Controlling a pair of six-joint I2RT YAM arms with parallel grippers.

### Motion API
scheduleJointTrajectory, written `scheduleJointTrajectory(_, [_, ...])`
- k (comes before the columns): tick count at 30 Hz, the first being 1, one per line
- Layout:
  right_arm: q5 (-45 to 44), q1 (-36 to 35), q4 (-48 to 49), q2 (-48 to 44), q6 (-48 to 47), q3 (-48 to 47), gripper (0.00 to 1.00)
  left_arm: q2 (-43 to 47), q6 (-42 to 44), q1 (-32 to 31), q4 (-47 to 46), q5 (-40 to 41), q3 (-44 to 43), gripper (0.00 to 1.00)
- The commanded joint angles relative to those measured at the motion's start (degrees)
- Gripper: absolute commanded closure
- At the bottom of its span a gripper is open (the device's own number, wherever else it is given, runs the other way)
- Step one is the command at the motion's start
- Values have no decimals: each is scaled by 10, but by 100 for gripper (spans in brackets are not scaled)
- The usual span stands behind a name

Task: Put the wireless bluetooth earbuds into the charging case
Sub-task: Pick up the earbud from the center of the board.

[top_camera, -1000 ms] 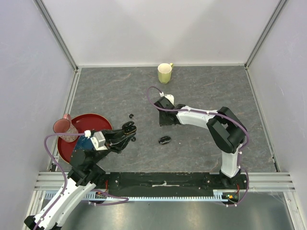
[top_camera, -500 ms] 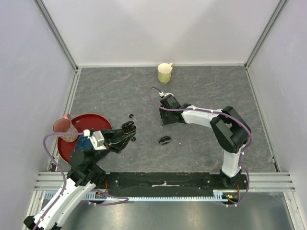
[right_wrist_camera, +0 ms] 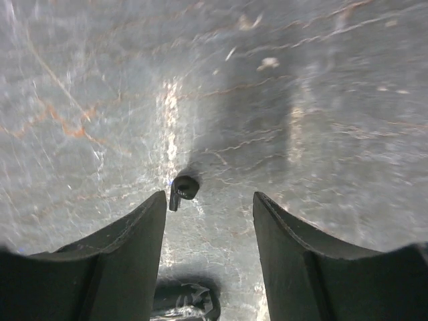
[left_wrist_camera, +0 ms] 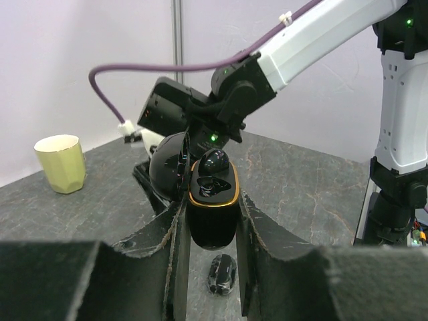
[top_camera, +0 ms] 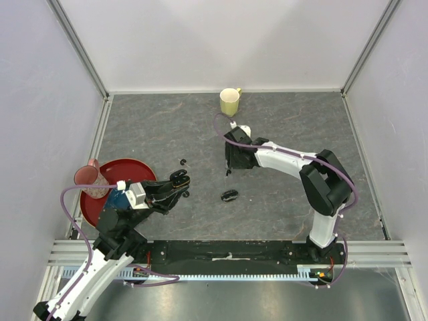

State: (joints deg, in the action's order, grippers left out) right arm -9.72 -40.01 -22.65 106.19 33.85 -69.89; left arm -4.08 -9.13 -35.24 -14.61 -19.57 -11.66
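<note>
**Entry: right gripper [right_wrist_camera: 208, 200] spread over a loose earbud [right_wrist_camera: 182, 189]; left gripper [left_wrist_camera: 210, 208] clamped on the open charging case [left_wrist_camera: 212, 231].**

Within the last second the right gripper has shifted a little toward the upper centre of the top view. Its jaws have gone from narrow to well apart, and they hold nothing. The earbud lies on the bare table [top_camera: 160, 127] between the fingers, close to the left-of-frame one in the wrist view, apart from it. We read this as a release, with the gripper now lifting away from the earbud. The left jaws grip the charging case, lid up, at lower left of the top view. We cannot tell whether its wells are filled. The table is open around the earbud. A yellow cup [top_camera: 230, 101] stands well above it, a second case [top_camera: 229, 195], closed, lies near below, and a second earbud [top_camera: 183, 161] lies to the left. The walls are well apart.
</note>
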Motion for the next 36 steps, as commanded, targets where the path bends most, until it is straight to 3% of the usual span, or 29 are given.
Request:
scheduleJointTrajectory(1, [-150, 0, -96, -52, 102, -71, 38, 4, -2, -2, -9, 2, -28, 98])
scheduleJointTrajectory(3, [-201, 0, -107, -65, 143, -66, 34, 4, 1, -2, -16, 3, -28, 98])
scheduleJointTrajectory(4, [-202, 1, -113, -74, 157, -61, 3, 3, 3, -2, -16, 5, -28, 98])
scheduleJointTrajectory(11, [-38, 23, -50, -67, 183, -28, 2, 4, 10, -2, -20, 8, -17, 98])
scheduleJointTrajectory(20, [-16, 12, -96, 0, 265, -82, 17, 4, 22, -2, -24, 8, -10, 98])
scheduleJointTrajectory(36, [-66, -26, -150, 64, 287, -136, 43, 9, 32, -2, -15, 13, -5, 98])
